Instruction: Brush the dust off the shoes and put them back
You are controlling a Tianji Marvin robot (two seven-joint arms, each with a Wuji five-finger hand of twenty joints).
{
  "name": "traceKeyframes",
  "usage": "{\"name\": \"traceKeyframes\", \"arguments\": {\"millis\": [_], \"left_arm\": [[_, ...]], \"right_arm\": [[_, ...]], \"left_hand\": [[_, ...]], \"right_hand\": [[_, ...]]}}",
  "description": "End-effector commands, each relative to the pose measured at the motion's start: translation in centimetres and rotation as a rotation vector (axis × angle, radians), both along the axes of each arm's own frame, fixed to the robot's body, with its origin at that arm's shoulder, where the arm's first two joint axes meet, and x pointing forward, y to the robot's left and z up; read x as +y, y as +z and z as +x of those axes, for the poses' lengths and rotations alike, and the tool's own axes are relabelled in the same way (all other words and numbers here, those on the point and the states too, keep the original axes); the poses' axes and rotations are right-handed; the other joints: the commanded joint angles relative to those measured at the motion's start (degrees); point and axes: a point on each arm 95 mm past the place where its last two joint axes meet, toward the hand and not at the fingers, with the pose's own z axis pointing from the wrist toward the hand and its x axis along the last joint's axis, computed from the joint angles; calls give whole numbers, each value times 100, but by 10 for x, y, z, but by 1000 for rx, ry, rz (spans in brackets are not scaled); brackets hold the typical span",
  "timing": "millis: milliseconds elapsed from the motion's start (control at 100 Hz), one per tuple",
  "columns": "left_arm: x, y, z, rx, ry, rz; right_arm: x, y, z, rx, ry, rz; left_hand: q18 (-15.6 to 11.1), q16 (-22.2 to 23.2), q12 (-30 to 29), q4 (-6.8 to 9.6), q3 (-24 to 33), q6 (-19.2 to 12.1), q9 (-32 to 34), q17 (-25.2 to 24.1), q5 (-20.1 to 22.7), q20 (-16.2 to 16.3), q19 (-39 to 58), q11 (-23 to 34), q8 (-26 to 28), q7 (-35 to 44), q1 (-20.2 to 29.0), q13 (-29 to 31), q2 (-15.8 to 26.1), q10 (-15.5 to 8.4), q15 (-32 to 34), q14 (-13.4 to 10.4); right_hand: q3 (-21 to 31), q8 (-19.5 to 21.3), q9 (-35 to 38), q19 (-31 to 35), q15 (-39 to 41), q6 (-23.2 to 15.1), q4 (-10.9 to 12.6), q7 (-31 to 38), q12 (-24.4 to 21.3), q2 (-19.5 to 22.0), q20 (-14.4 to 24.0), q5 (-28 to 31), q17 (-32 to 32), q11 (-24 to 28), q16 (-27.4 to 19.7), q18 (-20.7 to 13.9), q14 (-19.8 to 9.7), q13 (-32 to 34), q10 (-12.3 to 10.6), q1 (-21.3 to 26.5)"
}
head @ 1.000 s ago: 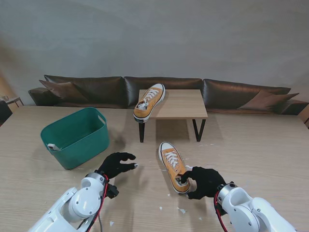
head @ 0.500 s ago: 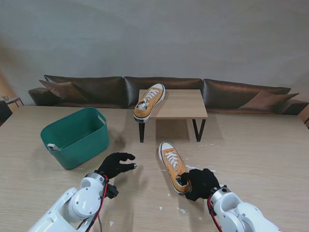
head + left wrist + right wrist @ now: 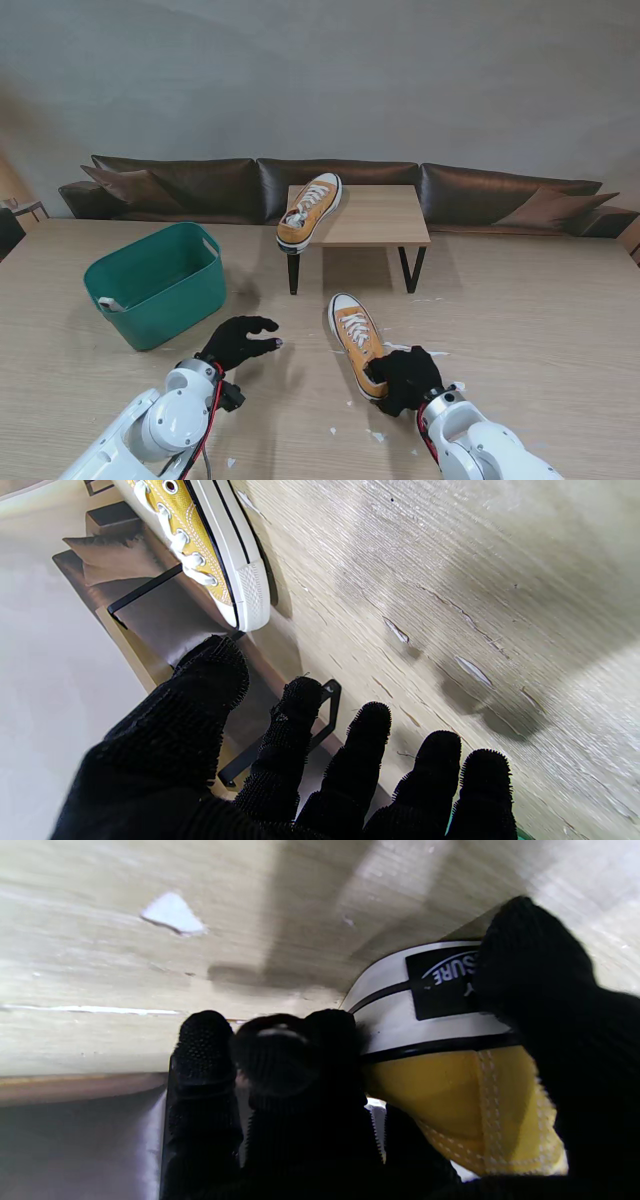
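Two shoes: one yellow canvas low-top sneaker with white laces and white rubber sole (image 3: 355, 341) is lying on the pale wooden table top (image 3: 540, 310), toe pointing away from me, roughly midway between its left and right edges; its matching yellow sneaker (image 3: 309, 211) is resting tilted over the left front corner of the small black-legged wooden shoe stand (image 3: 375, 215), farther from me.
Right hand: the black-gloved right hand (image 3: 404, 379) is closing on the near sneaker's heel; in the wrist view the thumb is pressing over the black heel label and the fingers (image 3: 300, 1055) are curling against the white sole band and yellow heel cloth.
Left hand: the black-gloved left hand (image 3: 240, 341) is hovering over the table, fingers spread and holding nothing, well short of the sneaker.
Change: over the last second the right hand has been turning slightly and closing further round the heel, and the wrist has sunk lower toward the table; the left hand and both sneakers are sitting as before.
Meaning: the grasp appears to be settling, so lifting the sneaker for brushing looks like the step coming up.
Nearby: a green plastic tub (image 3: 155, 282) is standing toward the table's left edge; white scraps (image 3: 377, 436) are littering the wood just in front of the heel.
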Motion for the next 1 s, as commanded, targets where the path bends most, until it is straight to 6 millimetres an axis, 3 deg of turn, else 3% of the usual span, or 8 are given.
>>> {"name": "traceKeyframes", "arguments": {"millis": [0,100,260,360,580,990], "left_arm": [[-2,-3,-2,15,-5,-11],[-1,-4,-2,17,1,-13],[-1,-4,-3,15,3,-12],[0,-4,-3,15,3,-8],[0,-5,-3,18,3,-4],[2,-6,-4,14,9,1]], "right_arm": [[-1,-20,-8,48,-9,-41],[3,-24,-8,21,-7,-58],[7,-27,-7,-43,11,-89],[8,-29,-5,-66,26,-103],[6,-29,-4,-102,33,-87],[3,-4,-8,-159,73,-9]], "left_hand": [[-169,71,72,232,-2,-39,-34,-29,147,104,-155,32,51,48,91,18,124,13,1,-15],[-168,72,76,233,4,-28,-33,-35,151,106,-157,31,59,50,98,19,124,27,1,-15],[-164,76,81,232,6,-29,-26,-36,162,110,-156,32,72,56,91,25,131,24,4,-17],[-165,76,83,232,12,-24,-27,-36,162,110,-158,30,79,58,94,22,126,33,3,-15],[-165,78,86,231,13,-22,-22,-34,153,111,-160,32,90,55,93,21,130,31,4,-20],[-168,91,87,232,14,2,-29,-37,156,115,-160,29,100,48,96,30,144,55,17,-28]], "right_hand": [[288,257,399,387,253,831,158,632,274,205,-77,586,512,349,102,-72,-273,335,-723,365],[316,457,635,572,545,873,228,873,447,403,-44,795,670,529,158,-98,-338,556,-807,256],[324,990,1024,844,984,753,663,1169,612,892,-49,1295,966,566,332,-154,-421,564,-955,15],[322,1290,1029,951,1023,775,771,1261,622,1225,-25,1272,1056,515,362,-253,-453,565,-995,-32],[429,1440,1018,1000,718,1002,728,1395,186,1379,-76,1152,1424,-108,302,-327,-543,568,-1018,30],[582,1379,1078,915,484,1186,586,1415,12,1159,-165,1238,1679,-292,317,-392,-553,569,-989,193]]}}
